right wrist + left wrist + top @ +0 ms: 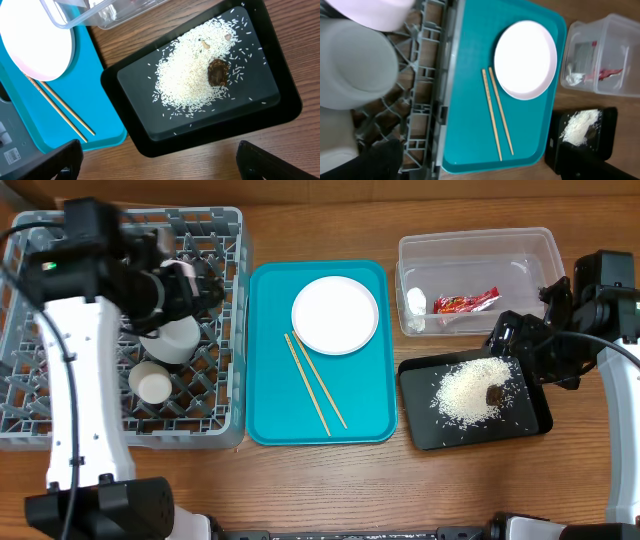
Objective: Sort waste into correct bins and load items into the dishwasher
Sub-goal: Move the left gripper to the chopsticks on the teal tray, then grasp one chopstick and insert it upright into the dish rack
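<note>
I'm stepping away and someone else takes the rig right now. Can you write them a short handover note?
Left gripper: open, empty, over the dish rack.
Right gripper: open, empty, by the black tray.
Done: red wrapper and white scrap lie in the clear tub; rice and brown lump lie in the black tray; bowl, cup and pale pink dish sit in the rack.
To do: white plate and chopsticks, both on the teal tray, go into the rack.
</note>
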